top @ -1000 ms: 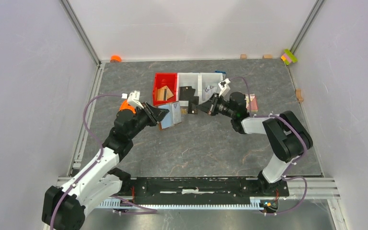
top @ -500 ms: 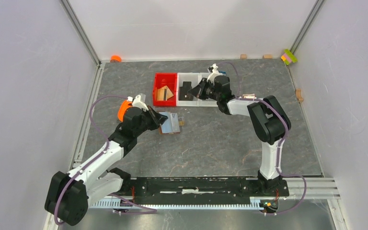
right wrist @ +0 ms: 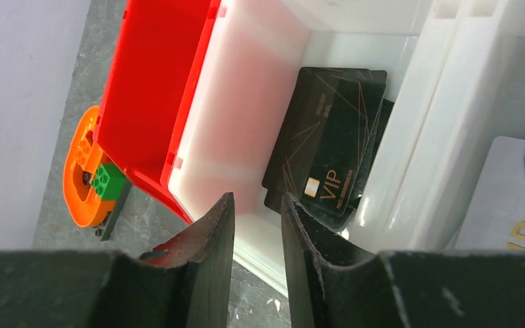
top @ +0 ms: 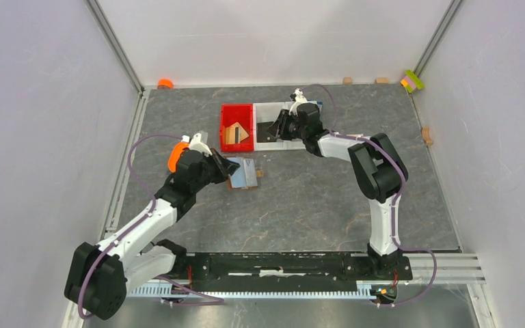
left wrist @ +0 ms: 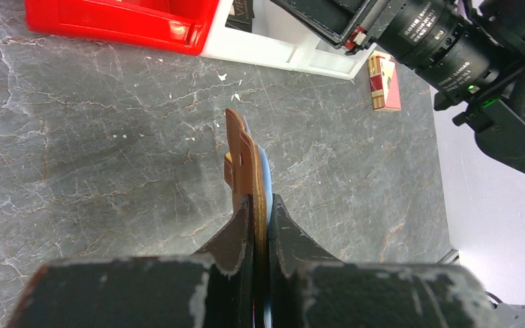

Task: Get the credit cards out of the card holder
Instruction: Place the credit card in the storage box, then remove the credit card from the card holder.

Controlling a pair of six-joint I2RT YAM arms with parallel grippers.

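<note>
My left gripper [top: 227, 166] is shut on the brown card holder [top: 245, 174], which lies open and low over the table with its pale blue lining up. In the left wrist view the holder [left wrist: 243, 154] stands edge-on between my fingers, and the gripper [left wrist: 260, 201] clamps it. My right gripper [top: 278, 127] hovers over the left compartment of the white bin [top: 273, 144]. Its jaws [right wrist: 256, 199] are slightly apart with nothing between them. Dark grey credit cards [right wrist: 329, 147] marked VIP lie stacked in that compartment, also seen from above [top: 265, 130].
A red bin [top: 227, 116] with brown pieces adjoins the white bin [right wrist: 246, 102] on the left. A white card [right wrist: 509, 198] lies in another compartment. A pink-red card [left wrist: 383, 82] lies on the table. An orange piece [right wrist: 82, 171] sits near the back wall.
My right gripper moved from the table's middle back to the white bin, and the dark card it carried is no longer in its jaws. My left gripper lowered the holder toward the table.
</note>
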